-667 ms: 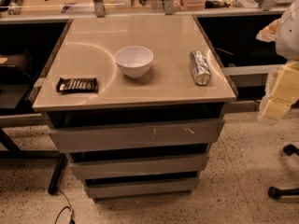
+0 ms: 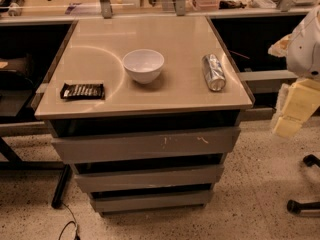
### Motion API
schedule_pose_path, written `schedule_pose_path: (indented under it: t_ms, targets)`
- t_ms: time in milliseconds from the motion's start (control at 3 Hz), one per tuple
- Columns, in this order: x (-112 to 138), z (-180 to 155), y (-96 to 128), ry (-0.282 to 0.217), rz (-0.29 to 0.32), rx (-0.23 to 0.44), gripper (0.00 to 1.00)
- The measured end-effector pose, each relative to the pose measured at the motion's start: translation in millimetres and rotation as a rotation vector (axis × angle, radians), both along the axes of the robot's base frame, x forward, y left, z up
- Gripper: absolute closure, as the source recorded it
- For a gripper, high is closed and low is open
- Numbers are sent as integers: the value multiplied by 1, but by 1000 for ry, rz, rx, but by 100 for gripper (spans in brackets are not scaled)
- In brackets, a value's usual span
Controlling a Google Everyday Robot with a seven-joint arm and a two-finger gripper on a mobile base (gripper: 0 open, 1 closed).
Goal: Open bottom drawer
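Speckled floor, table [image 2: 175,91] over three drawers. Bottom drawer [image 2: 150,201] lowest, narrowest, shut. End effector [image 2: 289,121] hangs right of table, well apart from drawer; open or closed, I cannot tell. I'd go low, catch drawer's top edge, pull straight out. Against earlier frame: drawers unchanged, end effector marginally lower.

The beige bench [image 2: 170,36] carries three things: a white bowl [image 2: 143,65] near the middle, a can [image 2: 214,72] lying on its side to the right, and a dark wrapped bar [image 2: 82,91] at the near left. The gripper [image 2: 292,116] hangs off the right edge, apart from the bench.
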State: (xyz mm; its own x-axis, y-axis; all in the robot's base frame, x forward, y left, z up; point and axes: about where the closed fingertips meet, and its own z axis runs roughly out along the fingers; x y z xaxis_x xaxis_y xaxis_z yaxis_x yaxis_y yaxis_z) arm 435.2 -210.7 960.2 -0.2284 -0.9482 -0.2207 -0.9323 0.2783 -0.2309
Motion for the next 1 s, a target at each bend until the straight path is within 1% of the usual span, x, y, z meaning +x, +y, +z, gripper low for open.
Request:
schedule_pose_path:
  t_ms: [333, 667, 1000]
  targets:
    - [0, -38, 12, 45, -5, 32, 0]
    - [6, -113, 31, 122, 6, 59, 0]
    - [6, -113, 31, 122, 6, 59, 0]
